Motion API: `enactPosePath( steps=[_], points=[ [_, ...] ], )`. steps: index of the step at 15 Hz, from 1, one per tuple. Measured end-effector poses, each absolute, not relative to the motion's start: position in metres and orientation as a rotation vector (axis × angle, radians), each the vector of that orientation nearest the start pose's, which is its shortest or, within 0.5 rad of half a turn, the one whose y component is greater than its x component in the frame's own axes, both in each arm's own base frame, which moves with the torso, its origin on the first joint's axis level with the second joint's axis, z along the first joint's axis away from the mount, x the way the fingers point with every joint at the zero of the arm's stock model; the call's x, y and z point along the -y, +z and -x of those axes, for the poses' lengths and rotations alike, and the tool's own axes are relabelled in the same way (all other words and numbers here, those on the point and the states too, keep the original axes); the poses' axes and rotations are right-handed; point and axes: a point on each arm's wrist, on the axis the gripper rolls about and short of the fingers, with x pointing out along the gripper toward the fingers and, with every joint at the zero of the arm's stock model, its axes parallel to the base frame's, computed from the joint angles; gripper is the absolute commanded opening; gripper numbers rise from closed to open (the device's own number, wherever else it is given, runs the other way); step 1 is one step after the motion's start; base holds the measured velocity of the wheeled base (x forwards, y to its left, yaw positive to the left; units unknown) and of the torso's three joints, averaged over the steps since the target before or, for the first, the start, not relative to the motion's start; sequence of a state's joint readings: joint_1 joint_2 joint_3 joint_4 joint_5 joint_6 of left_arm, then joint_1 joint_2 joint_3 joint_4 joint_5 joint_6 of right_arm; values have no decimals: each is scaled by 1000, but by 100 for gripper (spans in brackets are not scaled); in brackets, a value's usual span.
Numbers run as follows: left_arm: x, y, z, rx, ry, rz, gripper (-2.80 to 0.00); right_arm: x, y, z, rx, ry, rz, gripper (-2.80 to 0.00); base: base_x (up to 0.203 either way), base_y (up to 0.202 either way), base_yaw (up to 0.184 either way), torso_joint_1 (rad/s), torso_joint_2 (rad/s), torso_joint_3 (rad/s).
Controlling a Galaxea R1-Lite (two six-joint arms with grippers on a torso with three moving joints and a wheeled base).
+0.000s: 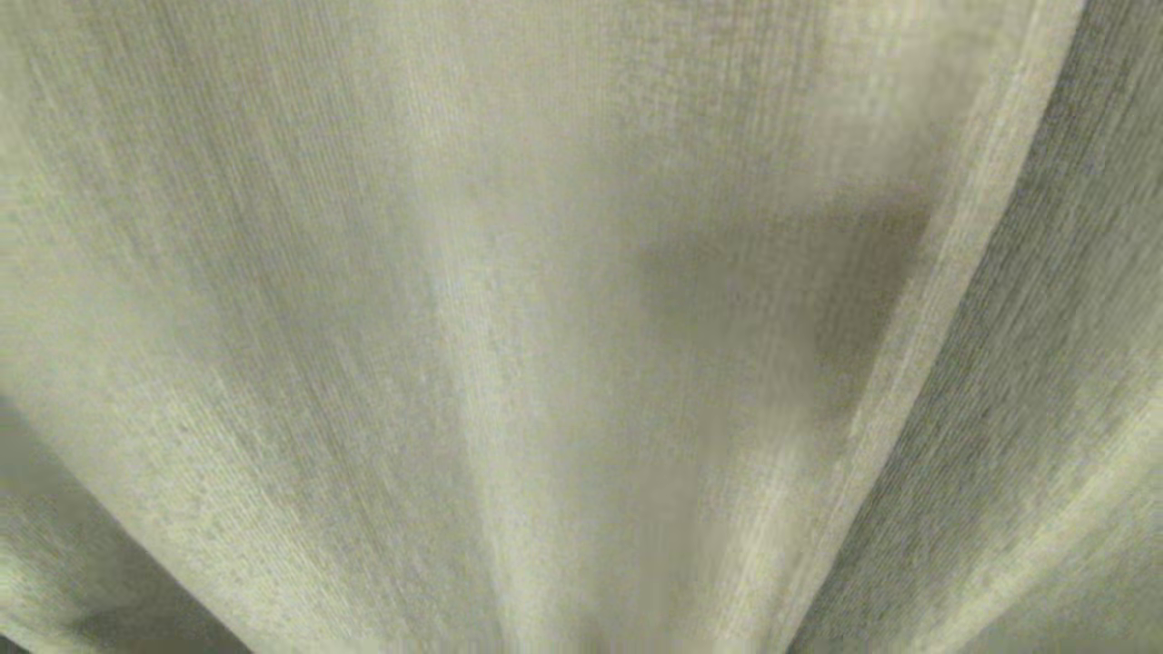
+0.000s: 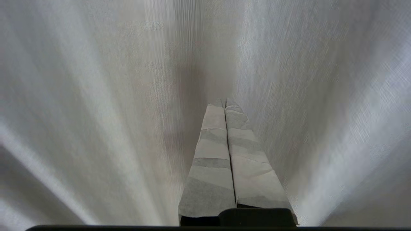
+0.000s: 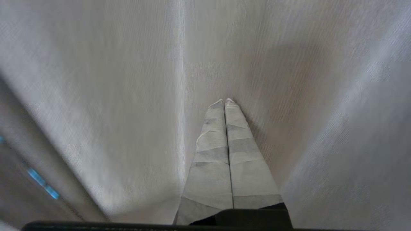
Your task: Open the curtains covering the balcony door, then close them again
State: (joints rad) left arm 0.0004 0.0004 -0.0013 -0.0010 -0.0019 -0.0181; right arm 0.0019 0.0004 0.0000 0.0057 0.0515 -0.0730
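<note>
Hanging cloth: the thin cream-beige woven curtains point(image 1: 509, 300) fill the whole head view, very close, falling in long soft folds.
Folds: they fan out from low in the middle (a darker shadow patch sits right of centre).
Left gripper point(image 2: 224, 102): its two tape-wrapped fingers point(image 2: 212, 154) are pressed tight together with nothing between them, tips right at the cloth.
Right gripper point(image 3: 224, 101): fingers clenched the same way, tips just at the curtain.
Blue marks point(image 3: 41, 183): small, blurred, at one edge of the right wrist view.
</note>
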Motion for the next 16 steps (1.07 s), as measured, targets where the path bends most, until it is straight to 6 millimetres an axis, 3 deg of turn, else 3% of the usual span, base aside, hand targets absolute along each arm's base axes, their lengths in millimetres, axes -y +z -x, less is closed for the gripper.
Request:
enactPosePath(
  steps=[8, 16],
  points=[
    [0, 76, 23, 3, -1, 18, -280, -1, 75, 23, -5, 54, 73, -280, -191, 0, -3, 0, 2, 3],
    [0, 76, 23, 4, -1, 16, -280, -1, 75, 23, -5, 54, 73, -280, 0, 0, 0, 0, 0, 0]
  ],
)
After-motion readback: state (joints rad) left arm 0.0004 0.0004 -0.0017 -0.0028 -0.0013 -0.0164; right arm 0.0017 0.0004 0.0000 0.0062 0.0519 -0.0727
